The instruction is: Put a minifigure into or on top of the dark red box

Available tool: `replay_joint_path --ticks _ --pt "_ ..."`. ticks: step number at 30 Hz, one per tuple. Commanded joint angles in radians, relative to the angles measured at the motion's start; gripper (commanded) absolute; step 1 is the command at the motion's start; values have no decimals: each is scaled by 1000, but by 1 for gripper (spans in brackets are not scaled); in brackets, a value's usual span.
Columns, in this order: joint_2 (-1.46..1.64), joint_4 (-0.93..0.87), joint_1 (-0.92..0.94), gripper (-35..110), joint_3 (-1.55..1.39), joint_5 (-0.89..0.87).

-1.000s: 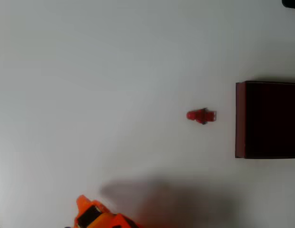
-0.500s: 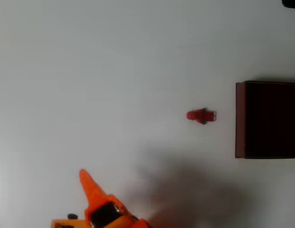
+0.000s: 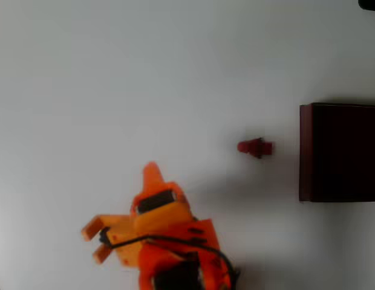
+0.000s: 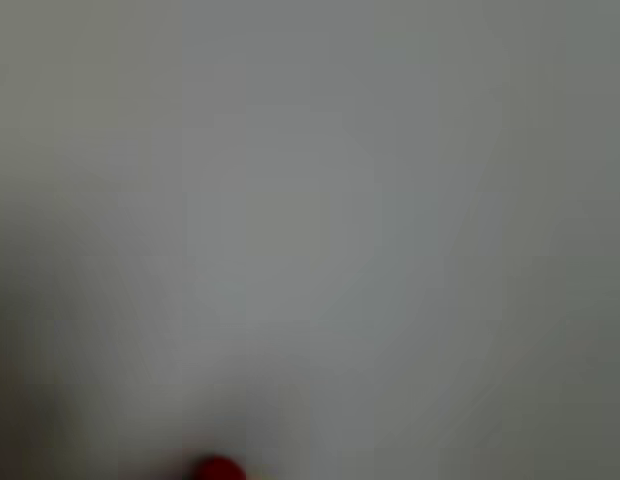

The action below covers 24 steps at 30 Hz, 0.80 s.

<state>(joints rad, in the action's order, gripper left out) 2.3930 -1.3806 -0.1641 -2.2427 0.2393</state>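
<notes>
Your dark red box [image 3: 340, 152] sits at the right edge of the overhead view, cut off by the frame; its visible inside is dark and I see nothing in it. The minifigure [image 3: 255, 147] lies on the white table [image 3: 145, 78] just left of the box, not touching. Your gripper [image 3: 118, 202] is lower left, well apart, fingers spread, holding nothing. Wrist view is blurred: a red blob [image 4: 218, 468] at the bottom edge.

The overhead camera looks straight down on my white worktop [image 3: 145, 72] from high up, with the dark red box [image 3: 305, 151] cut off at its right edge. My wrist camera faces the same worktop, blurred; both views share the minifigure [image 3: 254, 147], a red blob at its bottom edge [image 4: 219, 469].
</notes>
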Motion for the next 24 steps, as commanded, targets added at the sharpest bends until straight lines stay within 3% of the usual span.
replay_joint_path --ticks 1,9,24 --pt "-23 26 77 25 43 72" --pt "-199 192 187 27 31 192" --pt "-468 341 388 28 89 327"
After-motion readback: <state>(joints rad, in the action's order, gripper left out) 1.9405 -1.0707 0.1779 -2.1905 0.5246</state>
